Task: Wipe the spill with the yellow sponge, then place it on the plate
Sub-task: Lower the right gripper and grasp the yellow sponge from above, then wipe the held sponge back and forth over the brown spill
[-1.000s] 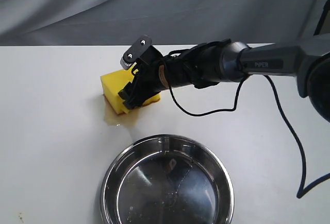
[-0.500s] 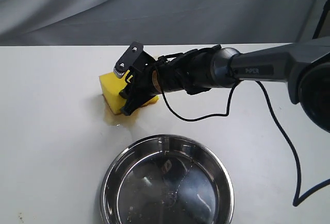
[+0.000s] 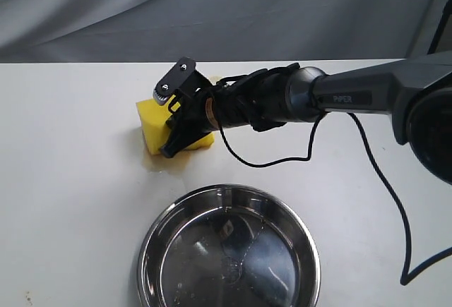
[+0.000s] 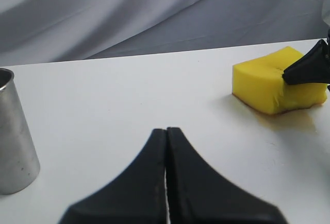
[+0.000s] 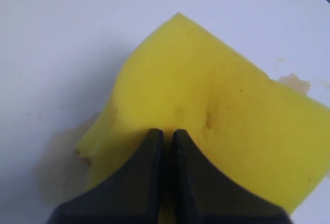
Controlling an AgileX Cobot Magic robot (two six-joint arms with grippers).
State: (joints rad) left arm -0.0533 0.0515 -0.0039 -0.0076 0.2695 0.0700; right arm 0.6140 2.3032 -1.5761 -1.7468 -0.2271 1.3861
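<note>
The yellow sponge [image 3: 152, 127] rests tilted on the white table, over the amber spill [image 3: 166, 162], which shows as a thin wet stain at its front edge. My right gripper [image 3: 169, 150] reaches in from the right and is shut on the sponge, its fingers nearly together and pressed into the foam [image 5: 216, 80]. In the right wrist view the gripper [image 5: 166, 132] sits on the sponge's top, with brownish stain [image 5: 56, 167] beside it. The steel plate [image 3: 152, 250] lies in front, holding nothing but a few drops. My left gripper [image 4: 166, 130] is shut on nothing, well away from the sponge [image 4: 263, 82].
A shiny steel cup-like container [image 4: 13, 131] stands near the left gripper. A black cable [image 3: 395, 208] loops from the right arm over the table. Grey cloth hangs behind the table's far edge.
The right gripper has closed on the sponge, which sits about where it was. Less liquid shows in front of the sponge. The plate has not moved.
</note>
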